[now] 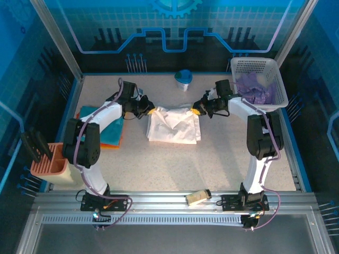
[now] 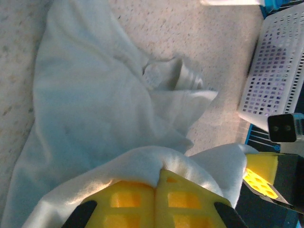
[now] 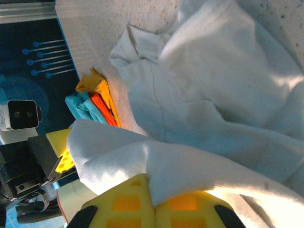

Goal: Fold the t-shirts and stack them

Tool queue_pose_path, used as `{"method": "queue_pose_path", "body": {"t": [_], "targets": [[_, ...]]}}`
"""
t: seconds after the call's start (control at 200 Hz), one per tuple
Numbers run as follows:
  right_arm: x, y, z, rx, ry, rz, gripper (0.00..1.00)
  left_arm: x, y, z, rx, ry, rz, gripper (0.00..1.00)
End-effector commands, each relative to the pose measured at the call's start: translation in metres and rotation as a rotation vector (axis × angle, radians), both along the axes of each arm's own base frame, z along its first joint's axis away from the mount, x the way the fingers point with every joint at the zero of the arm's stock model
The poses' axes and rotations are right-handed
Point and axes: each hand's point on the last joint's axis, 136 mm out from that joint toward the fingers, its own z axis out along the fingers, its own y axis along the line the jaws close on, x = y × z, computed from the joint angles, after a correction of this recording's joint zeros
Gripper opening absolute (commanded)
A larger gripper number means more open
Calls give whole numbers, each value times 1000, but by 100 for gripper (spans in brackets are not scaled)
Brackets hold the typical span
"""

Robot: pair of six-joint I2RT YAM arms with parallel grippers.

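Note:
A white t-shirt point(image 1: 174, 125) lies half folded in the middle of the table. My left gripper point(image 1: 151, 111) is shut on its far left edge; in the left wrist view the white t-shirt point(image 2: 95, 104) bunches over the yellow fingers point(image 2: 128, 199). My right gripper point(image 1: 194, 111) is shut on the far right edge, and the white t-shirt point(image 3: 213, 95) is pinched between its yellow fingers point(image 3: 185, 209). Teal and orange t-shirts point(image 1: 108, 129) lie stacked at the left under my left arm. A pale purple t-shirt point(image 1: 255, 87) sits in the basket.
The white lattice basket point(image 1: 275, 79) stands at the back right. A blue and white cup point(image 1: 184, 80) is at the back centre. A salmon-pink ribbed tray point(image 1: 47, 165) sits at the left front edge. A small tan object point(image 1: 197, 197) lies on the front rail.

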Motion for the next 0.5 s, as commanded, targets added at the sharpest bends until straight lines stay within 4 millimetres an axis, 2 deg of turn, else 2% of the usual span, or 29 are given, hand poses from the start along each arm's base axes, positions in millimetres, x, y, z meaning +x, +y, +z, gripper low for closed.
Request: {"method": "queue_pose_path", "body": {"t": [0.0,0.055,0.085,0.125,0.14,0.19,0.275,0.375,0.495], "targets": [[22,-2,0,44,-17,-25,0,29,-1,9,-49,-79,-20,3],[29,-2,-5,45,-15,-30,0,37,0,3,-55,-71,-19,4],[33,-1,-8,45,-13,-29,5,41,1,0,-56,-71,-20,6],[39,-1,-12,48,-18,-31,11,46,2,-5,-54,-70,-22,13],[41,-1,-13,48,-18,-33,15,49,3,-7,-53,-71,-22,18],[48,-3,-18,42,-23,-39,34,55,6,-14,-50,-65,-23,23],[60,-9,-21,38,-59,-52,59,63,11,-18,-41,-64,-40,40],[66,-19,-17,57,-86,-71,67,67,25,-9,-26,-87,-26,56],[59,-30,-4,56,-127,-80,74,58,40,14,5,-119,-1,58]]}}
